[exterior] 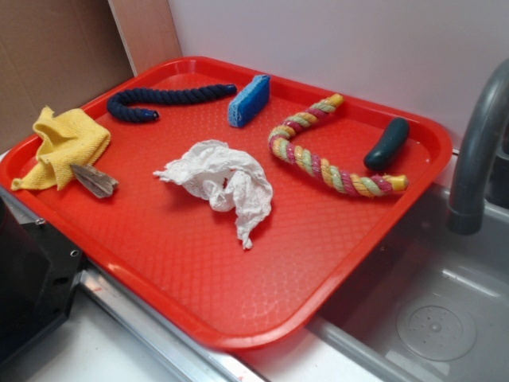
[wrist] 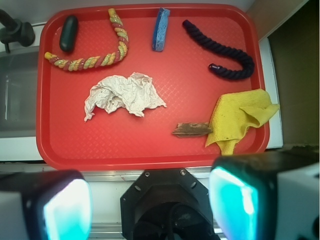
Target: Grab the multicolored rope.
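The multicolored rope (exterior: 328, 173) is thick and twisted, with pink, yellow and pale green strands. It lies bent in a hook on the right part of the red tray (exterior: 183, 278). In the wrist view the rope (wrist: 90, 62) is at the tray's far left corner. My gripper (wrist: 150, 205) is open and empty, its two cyan-padded fingers (wrist: 235, 200) wide apart. It is high above the tray's near edge (wrist: 125, 150), well away from the rope. The gripper does not show in the exterior view.
On the tray: a dark navy rope (exterior: 167, 97), a blue sponge (exterior: 249, 101), crumpled white paper (exterior: 223, 183), a yellow cloth (exterior: 67, 143), a wood piece (exterior: 95, 181), and a dark green object (exterior: 387, 143) beside the rope. A grey faucet (exterior: 477, 151) and sink (exterior: 429, 310) stand right.
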Available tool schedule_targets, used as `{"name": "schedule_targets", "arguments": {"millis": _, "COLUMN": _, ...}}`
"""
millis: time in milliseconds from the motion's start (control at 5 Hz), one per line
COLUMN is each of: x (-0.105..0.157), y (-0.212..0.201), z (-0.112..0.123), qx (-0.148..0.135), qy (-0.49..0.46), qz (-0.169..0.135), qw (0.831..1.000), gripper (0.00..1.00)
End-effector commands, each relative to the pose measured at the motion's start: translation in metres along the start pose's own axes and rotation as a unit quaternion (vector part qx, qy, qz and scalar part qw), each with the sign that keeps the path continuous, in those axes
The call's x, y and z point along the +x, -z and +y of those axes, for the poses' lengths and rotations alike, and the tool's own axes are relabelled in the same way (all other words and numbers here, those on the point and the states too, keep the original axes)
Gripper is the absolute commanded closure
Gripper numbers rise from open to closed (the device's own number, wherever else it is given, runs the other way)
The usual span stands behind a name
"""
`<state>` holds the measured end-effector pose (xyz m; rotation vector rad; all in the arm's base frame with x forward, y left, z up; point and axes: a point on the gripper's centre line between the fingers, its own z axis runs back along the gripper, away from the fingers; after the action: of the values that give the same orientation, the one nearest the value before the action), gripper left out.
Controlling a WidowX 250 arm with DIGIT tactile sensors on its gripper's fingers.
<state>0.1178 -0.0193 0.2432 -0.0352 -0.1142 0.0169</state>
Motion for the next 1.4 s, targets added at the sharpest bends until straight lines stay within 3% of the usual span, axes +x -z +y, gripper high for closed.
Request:
{"name": "schedule_targets", "arguments": {"millis": 0, "x": 0.000, "y": 0.000, "z": 0.000, "qx": 0.000, "qy": 0.000, "qz": 0.000, "qw": 1.000, "gripper": 0.00}}
{"name": "schedule_targets", "arguments": {"millis": 200, "x": 0.044, "y": 0.055, "z": 0.025, "qx": -0.010, "qy": 0.093, "qz": 0.019, "qw": 0.995, "gripper": 0.00}}
{"name": "schedule_targets", "arguments": {"millis": 400, "x": 0.098, "y": 0.100, "z": 0.005, "qx": -0.057, "qy": 0.216, "qz": -0.036, "qw": 0.974, "gripper": 0.00}}
{"name": "schedule_targets", "arguments": {"millis": 600, "x": 0.134, "y": 0.130, "z": -0.024, "qx": -0.069, "qy": 0.336, "qz": -0.065, "qw": 0.937, "gripper": 0.00}}
{"name": "schedule_targets", "arguments": {"millis": 800, "x": 0.146, "y": 0.152, "z": -0.046, "qx": -0.056, "qy": 0.390, "qz": -0.065, "qw": 0.917, "gripper": 0.00}}
{"name": "schedule_targets", "arguments": {"millis": 1200, "x": 0.145, "y": 0.212, "z": -0.072, "qx": -0.035, "qy": 0.464, "qz": -0.041, "qw": 0.884, "gripper": 0.00}}
